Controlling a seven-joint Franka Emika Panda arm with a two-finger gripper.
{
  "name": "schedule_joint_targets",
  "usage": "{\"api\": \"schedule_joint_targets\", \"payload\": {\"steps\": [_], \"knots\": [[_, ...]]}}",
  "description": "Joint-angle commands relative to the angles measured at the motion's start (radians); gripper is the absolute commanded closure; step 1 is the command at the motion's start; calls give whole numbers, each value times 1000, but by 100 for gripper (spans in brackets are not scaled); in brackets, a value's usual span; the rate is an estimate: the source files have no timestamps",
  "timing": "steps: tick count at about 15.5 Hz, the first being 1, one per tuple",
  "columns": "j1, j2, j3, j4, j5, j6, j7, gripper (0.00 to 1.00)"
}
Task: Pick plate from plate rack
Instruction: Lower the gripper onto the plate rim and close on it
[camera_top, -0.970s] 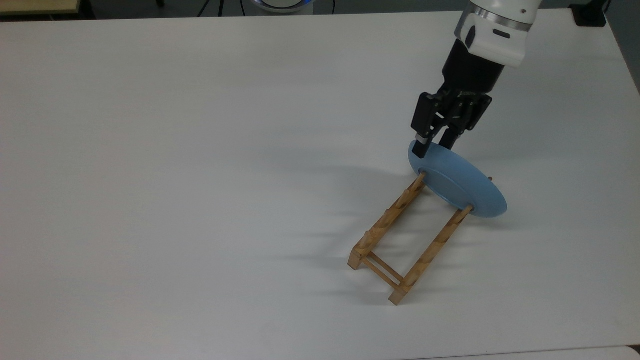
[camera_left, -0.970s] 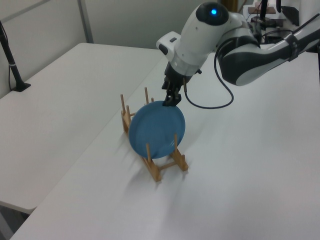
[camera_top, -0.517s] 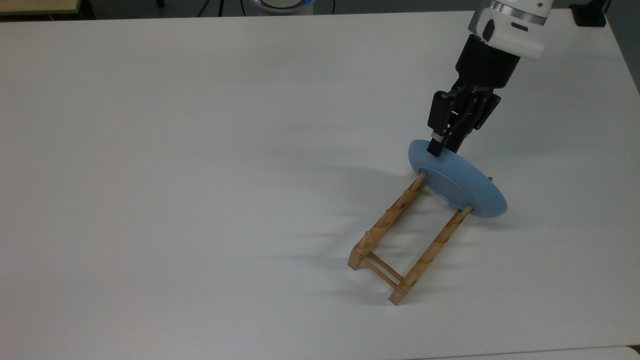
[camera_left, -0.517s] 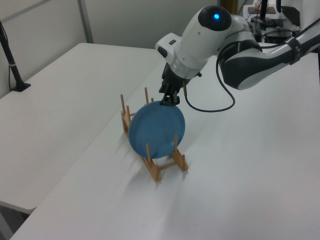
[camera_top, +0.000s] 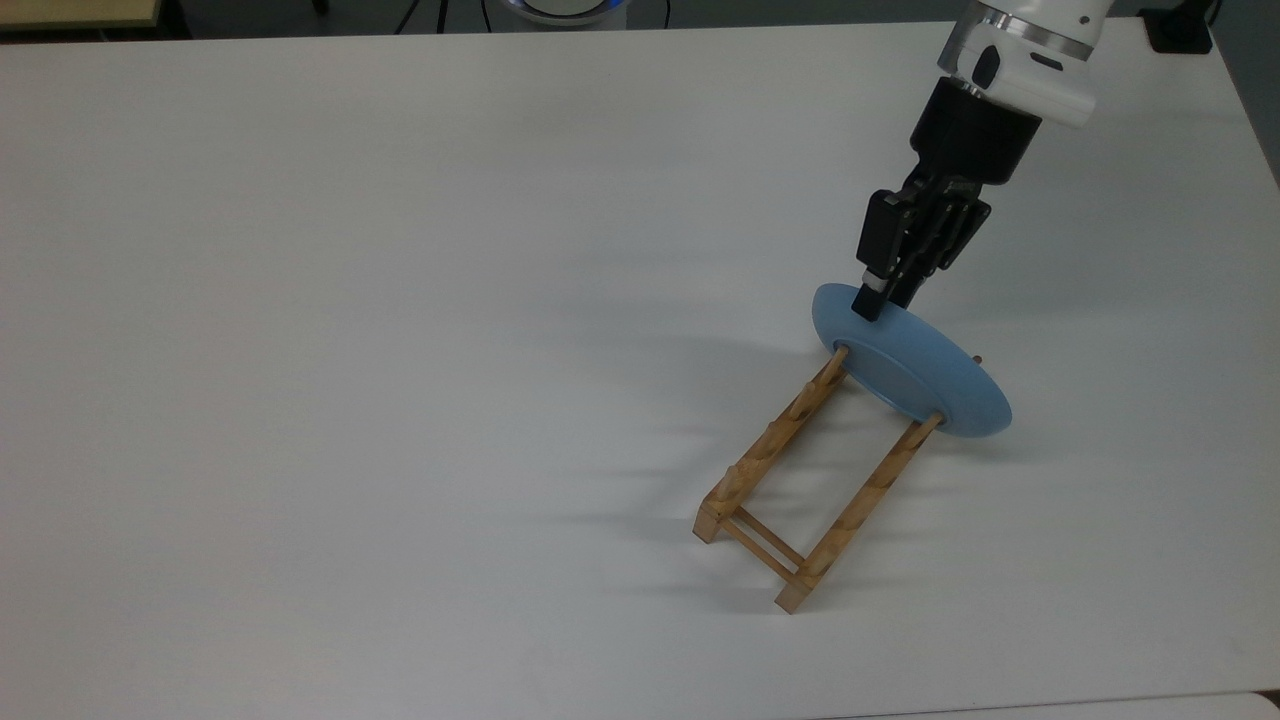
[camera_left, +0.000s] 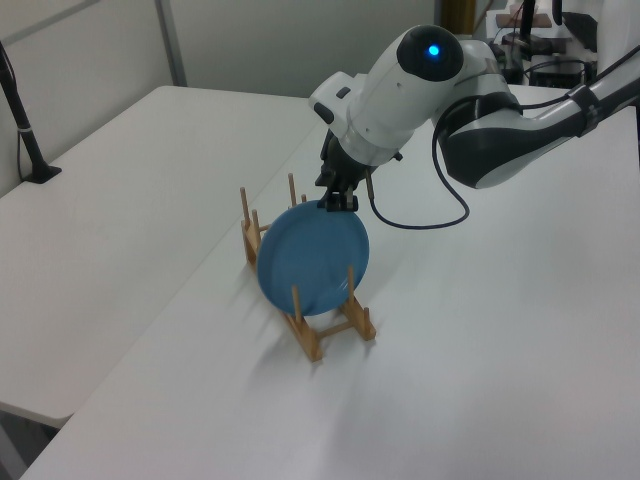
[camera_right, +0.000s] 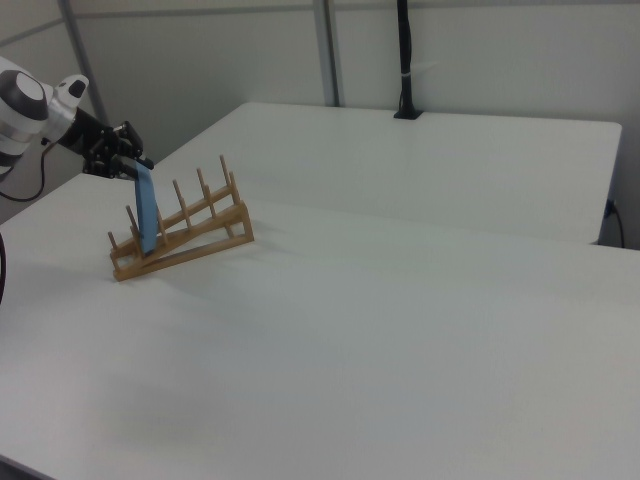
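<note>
Gripper (camera_top: 873, 300): fingers closing on top rim of plate (camera_top: 915, 365). Plate: light blue, on edge below the fingers, seated in end slot of plate rack (camera_top: 800, 470). Table (camera_top: 400, 300): white.

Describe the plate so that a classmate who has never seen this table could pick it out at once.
On the white table stands a small light-wood plate rack. At the rack's end nearest the robot arm, a round plate stands on edge between the pegs, its top rim between the black gripper's closing fingers. It is the one light-blue thing there, a flat disc against the pale wood.
</note>
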Motion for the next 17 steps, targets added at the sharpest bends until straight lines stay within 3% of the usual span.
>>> {"api": "schedule_joint_targets", "payload": {"steps": [1, 2, 6, 17], "knots": [[17, -2, 7, -13, -36, 1, 25, 81], [18, -2, 7, -16, -36, 0, 26, 88], [20, -2, 14, -18, -41, 0, 43, 99], [20, -22, 31, -16, -111, -28, 54, 100]]}}
